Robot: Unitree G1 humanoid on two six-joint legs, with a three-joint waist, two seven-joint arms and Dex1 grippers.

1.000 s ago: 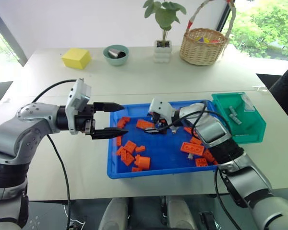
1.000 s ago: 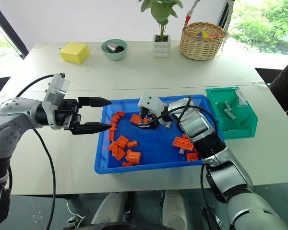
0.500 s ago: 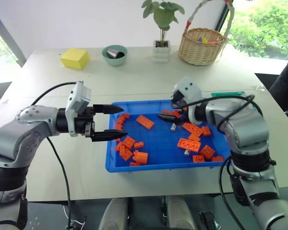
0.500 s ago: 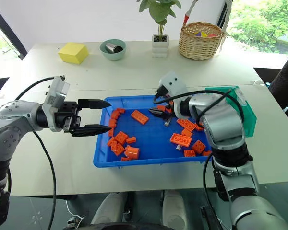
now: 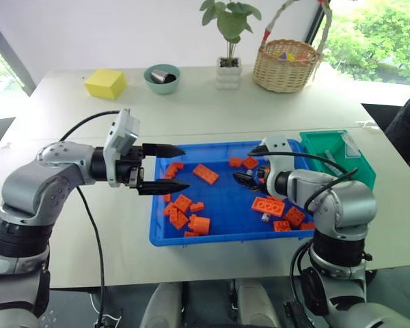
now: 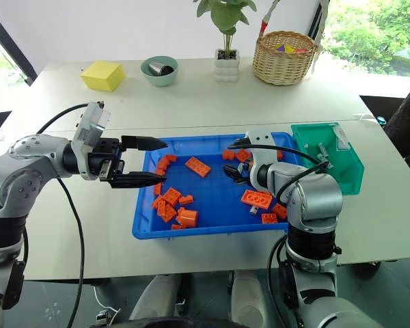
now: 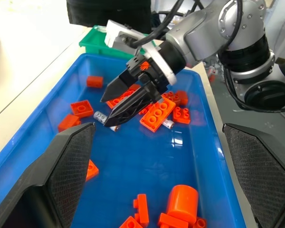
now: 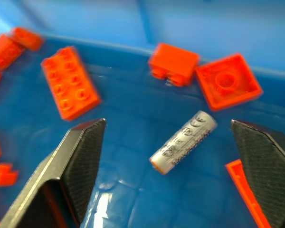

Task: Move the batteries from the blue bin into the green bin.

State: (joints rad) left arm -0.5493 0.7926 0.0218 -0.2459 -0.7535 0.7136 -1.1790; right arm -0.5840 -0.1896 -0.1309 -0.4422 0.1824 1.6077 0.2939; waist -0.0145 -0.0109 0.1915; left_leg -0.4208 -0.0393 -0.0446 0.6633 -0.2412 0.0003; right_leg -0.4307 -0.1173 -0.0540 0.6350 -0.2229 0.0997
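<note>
One battery between spread right pincer fingers, blue bin.

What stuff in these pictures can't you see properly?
- Green bin: batteries inside look like thin grey slivers in the eye views, too small to count.
- Blue bin: the right gripper and its arm cover the bin's right part in the eye views, so more batteries may hide there.
- Battery: its printing is blurred in the right wrist view.
- Teal bowl: the grey thing inside is too small to name.
</note>
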